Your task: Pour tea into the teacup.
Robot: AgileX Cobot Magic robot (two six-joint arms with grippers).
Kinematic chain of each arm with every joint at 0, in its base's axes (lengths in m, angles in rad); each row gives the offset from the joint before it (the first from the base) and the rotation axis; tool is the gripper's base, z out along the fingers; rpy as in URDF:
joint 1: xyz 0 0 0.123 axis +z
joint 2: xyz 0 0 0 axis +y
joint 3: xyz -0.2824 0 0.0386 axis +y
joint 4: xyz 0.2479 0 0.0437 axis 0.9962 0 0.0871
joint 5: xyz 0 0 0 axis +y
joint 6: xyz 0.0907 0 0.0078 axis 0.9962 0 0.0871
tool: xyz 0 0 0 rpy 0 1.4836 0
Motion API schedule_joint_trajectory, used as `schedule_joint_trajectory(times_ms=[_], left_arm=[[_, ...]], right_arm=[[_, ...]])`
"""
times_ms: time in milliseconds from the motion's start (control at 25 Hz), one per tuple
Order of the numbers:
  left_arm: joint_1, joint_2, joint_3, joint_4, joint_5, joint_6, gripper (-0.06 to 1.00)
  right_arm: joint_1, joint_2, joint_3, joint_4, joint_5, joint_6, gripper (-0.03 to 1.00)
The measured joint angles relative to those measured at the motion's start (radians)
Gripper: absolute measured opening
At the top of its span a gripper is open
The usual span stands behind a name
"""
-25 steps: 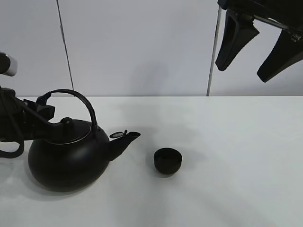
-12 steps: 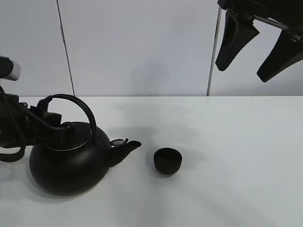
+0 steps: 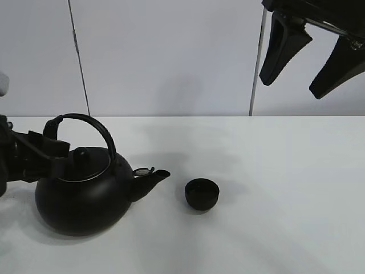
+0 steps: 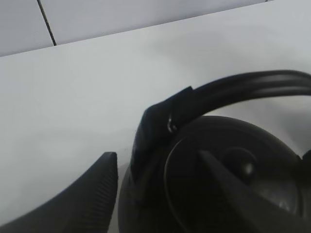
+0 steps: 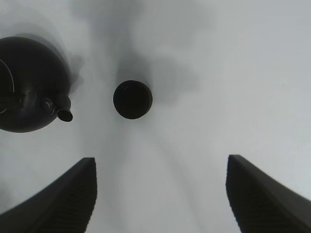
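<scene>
The big black kettle (image 3: 82,197) stands upright on the white table (image 3: 285,171) at the left, spout pointing right toward the teacup. The small matte-black teacup (image 3: 202,194) stands a short gap right of the spout, and shows in the right wrist view (image 5: 132,99) beside the kettle (image 5: 29,87). My left gripper (image 3: 56,153) is open at the left end of the arched handle (image 4: 243,87); its fingers (image 4: 97,194) stand apart on either side of the handle's base. My right gripper (image 3: 311,63) is open and empty, high above the table at the far right.
A light wall with two dark vertical seams (image 3: 80,63) rises behind the table's far edge. Bare white table surface lies to the right of the teacup and in front of it.
The kettle has come down from a slight tilt and rests level. My left gripper has let go of the handle and drawn back a little to the left. The right arm has not moved.
</scene>
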Motion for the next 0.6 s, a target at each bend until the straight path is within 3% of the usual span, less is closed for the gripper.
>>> schedule_joint_trajectory(times_ms=[440, 600], left_arm=[[0.0, -0.284, 0.072, 0.05, 0.072, -0.069, 0.36], [0.0, -0.4, 0.018, 0.052, 0.196, -0.114, 0.36]], right_arm=[[0.0, 0.0, 0.0, 0.0, 0.0, -0.001, 0.51], [0.0, 0.0, 0.0, 0.0, 0.0, -0.001, 0.51]])
